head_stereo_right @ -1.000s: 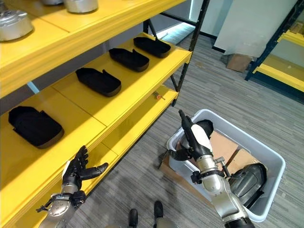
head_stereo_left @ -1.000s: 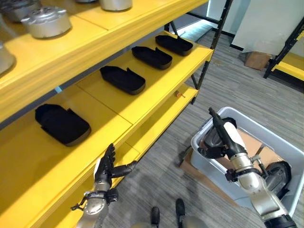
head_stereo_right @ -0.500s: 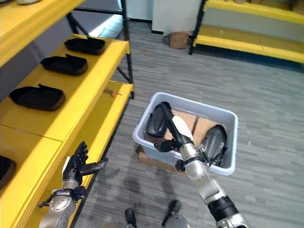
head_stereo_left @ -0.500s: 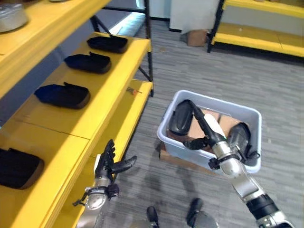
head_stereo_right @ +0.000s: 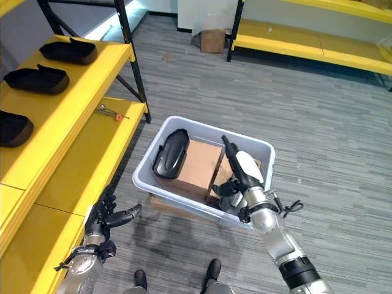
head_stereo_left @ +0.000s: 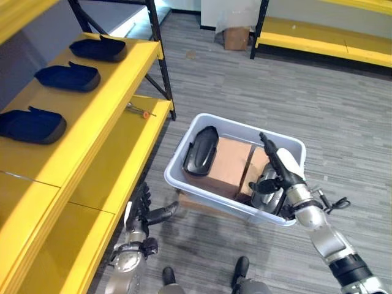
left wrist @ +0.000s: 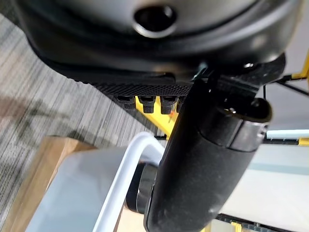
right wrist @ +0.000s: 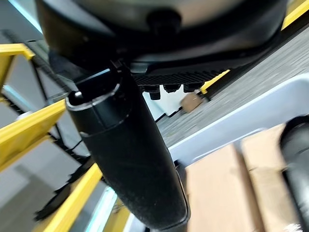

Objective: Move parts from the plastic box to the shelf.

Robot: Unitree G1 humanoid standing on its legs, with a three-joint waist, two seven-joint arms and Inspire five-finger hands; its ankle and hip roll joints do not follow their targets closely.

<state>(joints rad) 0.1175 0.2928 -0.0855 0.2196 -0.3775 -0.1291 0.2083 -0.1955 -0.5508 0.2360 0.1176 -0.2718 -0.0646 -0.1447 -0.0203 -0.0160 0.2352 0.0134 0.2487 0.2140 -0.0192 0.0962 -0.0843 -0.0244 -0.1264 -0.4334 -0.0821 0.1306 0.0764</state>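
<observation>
Right hand [head_stereo_right: 243,174] over the near right corner of the plastic box [head_stereo_right: 155,187], fingers straight and relaxed, holding nothing, above a dark part [head_stereo_left: 269,193] in that corner. Left hand [head_stereo_left: 138,215] low beside the yellow shelf [head_stereo_left: 104,116], fingers spread, empty. Second dark part [head_stereo_left: 201,150] inside the box at its left end, resting against cardboard [head_stereo_left: 225,164]. Three more dark parts [head_stereo_left: 29,124] in a row on the shelf's upper board. Small tool [head_stereo_right: 111,113] with an orange tip on the lower board.
</observation>
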